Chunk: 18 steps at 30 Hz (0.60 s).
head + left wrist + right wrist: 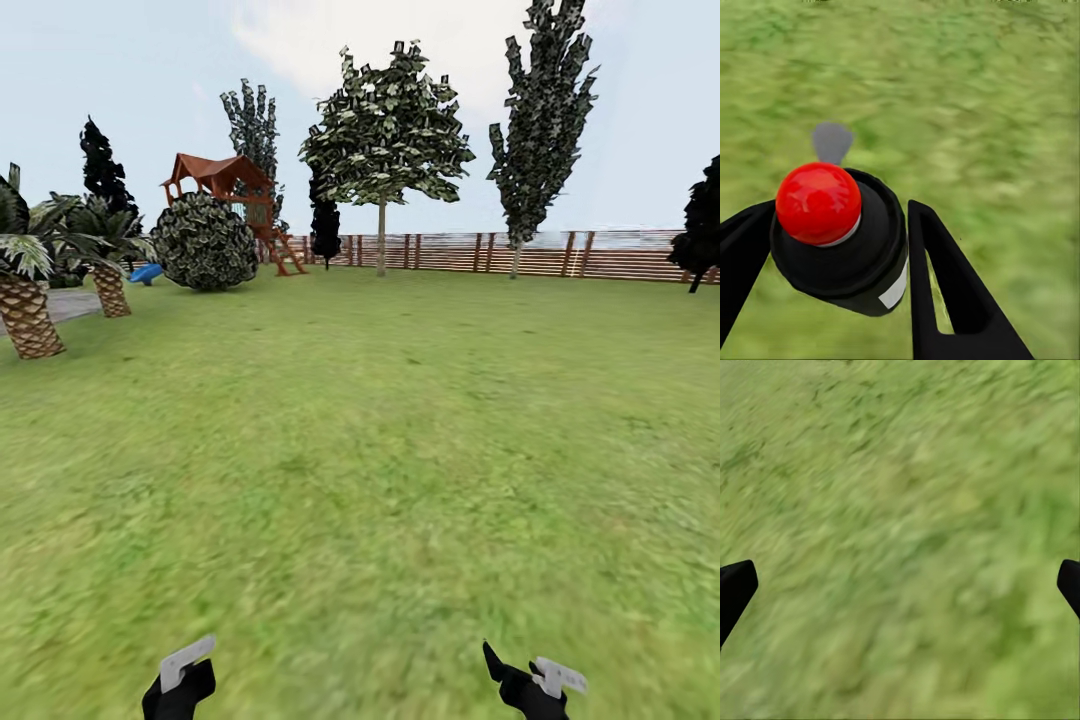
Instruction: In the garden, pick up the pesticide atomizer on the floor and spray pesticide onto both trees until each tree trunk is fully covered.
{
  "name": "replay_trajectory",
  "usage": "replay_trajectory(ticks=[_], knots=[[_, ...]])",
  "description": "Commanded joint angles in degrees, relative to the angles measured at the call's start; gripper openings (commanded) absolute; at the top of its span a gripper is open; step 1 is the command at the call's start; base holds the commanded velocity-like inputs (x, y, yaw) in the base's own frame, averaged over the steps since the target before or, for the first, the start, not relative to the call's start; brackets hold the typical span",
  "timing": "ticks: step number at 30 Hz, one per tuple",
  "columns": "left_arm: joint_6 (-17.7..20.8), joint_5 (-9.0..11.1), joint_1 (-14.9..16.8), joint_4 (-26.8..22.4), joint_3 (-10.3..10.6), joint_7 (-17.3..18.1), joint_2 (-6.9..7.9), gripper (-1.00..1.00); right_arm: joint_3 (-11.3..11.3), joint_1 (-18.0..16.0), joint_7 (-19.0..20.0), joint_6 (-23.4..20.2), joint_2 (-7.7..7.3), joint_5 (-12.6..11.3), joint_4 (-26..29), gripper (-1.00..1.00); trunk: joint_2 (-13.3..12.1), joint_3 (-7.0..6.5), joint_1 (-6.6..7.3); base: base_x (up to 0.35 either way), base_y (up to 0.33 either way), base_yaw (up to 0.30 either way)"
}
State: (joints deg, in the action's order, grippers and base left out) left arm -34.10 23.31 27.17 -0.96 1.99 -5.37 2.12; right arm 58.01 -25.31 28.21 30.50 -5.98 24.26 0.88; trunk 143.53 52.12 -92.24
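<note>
Left end effector (840, 247) apparently clamped — right end effector (900, 585) agape

You have the pesticide atomizer (840, 244), a squat black body with a round red button on top and a small white label on its side, sitting between the fingers of your left gripper (832, 255) above the grass. One pale-trunked tree (381, 232) stands far ahead by the wooden fence, leafy crown high up.
</note>
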Motion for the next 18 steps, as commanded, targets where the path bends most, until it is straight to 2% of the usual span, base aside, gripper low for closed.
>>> replay_trajectory(ticks=[1, 18], knots=[[0.00, -0.02, 0.00, -0.01, 0.03, 0.00, 0.00, -1.00, 0.00, 0.00, 0.00, 0.00, 0.00, 0.00, 0.00, 1.00, 0.00, 0.00, 0.00, 0.332, 0.000, 0.000], [0.00, 0.17, -1.75, -0.01, -0.33, -0.08, 0.29, -1.00, 0.00, 0.00, 0.00, 0.00, 0.00, 0.00, 0.00, 1.00, 0.00, 0.00, 0.00, 0.332, 0.000, 0.000]])
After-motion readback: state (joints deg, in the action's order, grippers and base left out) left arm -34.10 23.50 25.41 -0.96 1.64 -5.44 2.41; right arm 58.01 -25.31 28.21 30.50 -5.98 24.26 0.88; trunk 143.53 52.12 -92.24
